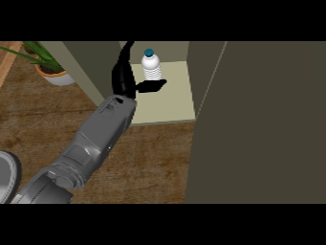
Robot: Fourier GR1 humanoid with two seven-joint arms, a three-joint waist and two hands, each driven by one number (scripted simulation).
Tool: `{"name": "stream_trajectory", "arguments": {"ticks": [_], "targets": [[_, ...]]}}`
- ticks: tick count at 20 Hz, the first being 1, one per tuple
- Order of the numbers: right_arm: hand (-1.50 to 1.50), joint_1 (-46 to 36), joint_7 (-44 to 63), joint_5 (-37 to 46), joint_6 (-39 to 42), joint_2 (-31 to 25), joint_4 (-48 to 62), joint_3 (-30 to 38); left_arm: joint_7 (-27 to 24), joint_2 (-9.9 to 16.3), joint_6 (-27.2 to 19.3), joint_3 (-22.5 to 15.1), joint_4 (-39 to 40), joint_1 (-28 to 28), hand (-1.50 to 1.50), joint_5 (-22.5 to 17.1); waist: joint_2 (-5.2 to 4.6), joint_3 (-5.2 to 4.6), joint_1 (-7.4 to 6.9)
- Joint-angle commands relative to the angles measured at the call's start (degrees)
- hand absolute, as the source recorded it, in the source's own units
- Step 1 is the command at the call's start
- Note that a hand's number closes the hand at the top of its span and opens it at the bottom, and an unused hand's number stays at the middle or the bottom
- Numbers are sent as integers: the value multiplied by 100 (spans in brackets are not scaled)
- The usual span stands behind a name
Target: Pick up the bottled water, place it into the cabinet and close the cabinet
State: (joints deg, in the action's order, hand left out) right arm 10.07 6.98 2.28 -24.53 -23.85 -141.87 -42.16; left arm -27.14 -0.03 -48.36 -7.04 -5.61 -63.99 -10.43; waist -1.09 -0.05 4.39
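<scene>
The bottle [150,65] stands upright inside the open cabinet [172,112], on its pale shelf, toward the back and nearer the left wall than the right. It is white, with ridged sides and a blue cap.

One grey forearm rises from the worktop's [144,158] near left corner and slants up into the cabinet opening. Which arm it is cannot be told for sure from this view; it comes in at the left, so it reads as the left hand [125,76]. Its fingers [124,57] are long and straight, released, running up just beside the bottle's left side. The thumb [151,86] sticks out to the right below the bottle's base. Whether any of them touch the bottle cannot be told.

The door [271,124] stands open, filling the right side of the view. A potted plant [49,67] sits at the worktop's far left, beside the cabinet.
</scene>
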Motion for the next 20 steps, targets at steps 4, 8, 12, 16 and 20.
{"name": "stream_trajectory", "arguments": {"ticks": [4, 8, 12, 16, 20], "targets": [[-150, 248, 56, 203, -16, -137, -427, -178, -196, 48, 4, 229, -33, 111, -150, -116, -23, -6, 8], [-150, 110, 120, 32, 19, -141, -452, 43, -522, 40, 665, 327, -287, 116, -150, -183, -18, -7, -54], [-150, 202, 101, 83, -6, -147, -402, -163, -1318, 3, 1664, 637, -937, 491, 150, -572, 37, -11, -136], [-150, 84, 212, 66, -4, -125, -343, 1, -1668, 3, 2278, 579, -1118, 688, 150, -805, 63, -5, -180], [-150, 7, 490, 225, -119, -94, -562, -38, -1494, 2, 2861, 362, -1489, 766, 150, -1201, 103, -5, -226]]}}
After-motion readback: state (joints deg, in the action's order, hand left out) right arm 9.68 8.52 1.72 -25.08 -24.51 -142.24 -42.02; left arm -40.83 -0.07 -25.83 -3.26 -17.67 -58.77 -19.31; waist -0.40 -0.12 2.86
